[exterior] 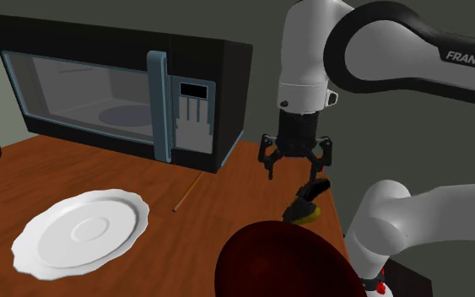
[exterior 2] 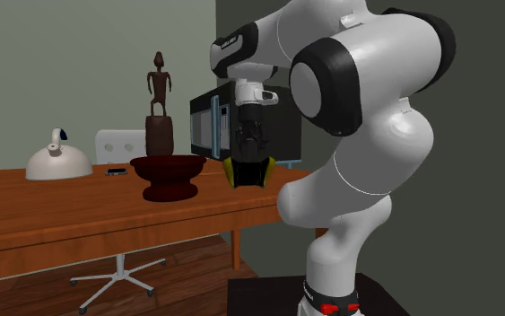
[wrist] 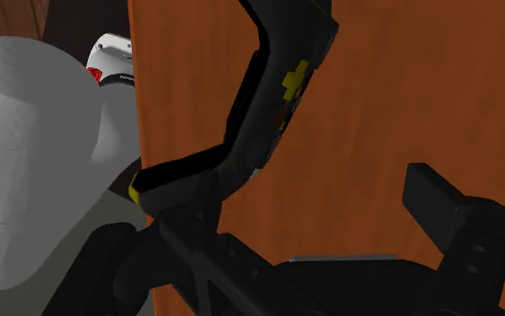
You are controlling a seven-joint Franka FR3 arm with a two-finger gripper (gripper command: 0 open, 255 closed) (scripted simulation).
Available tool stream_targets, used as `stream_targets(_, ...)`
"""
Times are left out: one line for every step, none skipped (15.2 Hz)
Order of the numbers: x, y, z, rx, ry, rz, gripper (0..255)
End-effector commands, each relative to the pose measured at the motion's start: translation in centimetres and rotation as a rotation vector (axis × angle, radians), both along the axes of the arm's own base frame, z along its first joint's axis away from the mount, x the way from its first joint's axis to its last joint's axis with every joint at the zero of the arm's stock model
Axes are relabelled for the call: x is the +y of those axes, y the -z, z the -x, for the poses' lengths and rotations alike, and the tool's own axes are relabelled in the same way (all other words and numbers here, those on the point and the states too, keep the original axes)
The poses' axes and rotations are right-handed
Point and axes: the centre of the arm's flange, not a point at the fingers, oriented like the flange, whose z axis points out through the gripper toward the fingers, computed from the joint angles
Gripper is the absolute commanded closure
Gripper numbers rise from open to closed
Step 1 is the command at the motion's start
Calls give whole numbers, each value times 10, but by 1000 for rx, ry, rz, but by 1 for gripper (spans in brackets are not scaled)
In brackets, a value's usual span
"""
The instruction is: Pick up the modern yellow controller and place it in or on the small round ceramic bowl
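You have in front of you a wooden table (exterior: 235, 196), and the white arm (exterior: 379, 42) bends over the corner of it that is nearest to the stand. At the far side of the table stands a black microwave (exterior: 117, 84) with its door closed. In the shoulder view the dark red bowl (exterior: 282, 266) sits at the bottom, close to the camera, and a white plate (exterior: 79, 232) with a wavy rim lies well apart from it, toward that view's left.

The gripper (exterior: 295, 171) points down, above the table edge. Its fingers (wrist: 457, 211) stand wide apart and they clasp nothing.

The controller (exterior: 305, 205) is black with yellow parts. It is just under the gripper, at the table edge, between the gripper and the bowl, and it is tilted up on one end. In the wrist view one end of the controller comes against one finger, while the other finger stays well clear of it. You cannot tell from the pictures if that finger really touches it.

A thin stick (exterior: 186, 192) lies on the wood between the plate and the microwave.
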Motion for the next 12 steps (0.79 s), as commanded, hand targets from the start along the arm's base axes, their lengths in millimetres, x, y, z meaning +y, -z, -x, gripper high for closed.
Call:
stream_targets(18,17,6,36,13,-108,0)
stream_targets(19,22,7,36,13,-108,0)
stream_targets(19,27,8,36,13,-108,0)
stream_targets(20,33,9,36,13,-108,0)
stream_targets(20,36,9,36,13,-108,0)
stream_targets(20,36,9,36,13,-108,0)
stream_targets(20,36,9,36,13,-108,0)
stream_targets(20,36,9,36,13,-108,0)
stream_targets(20,36,9,36,13,-108,0)
stream_targets(20,36,9,36,13,-108,0)
stream_targets(20,36,9,36,13,-108,0)
stream_targets(20,36,9,36,13,-108,0)
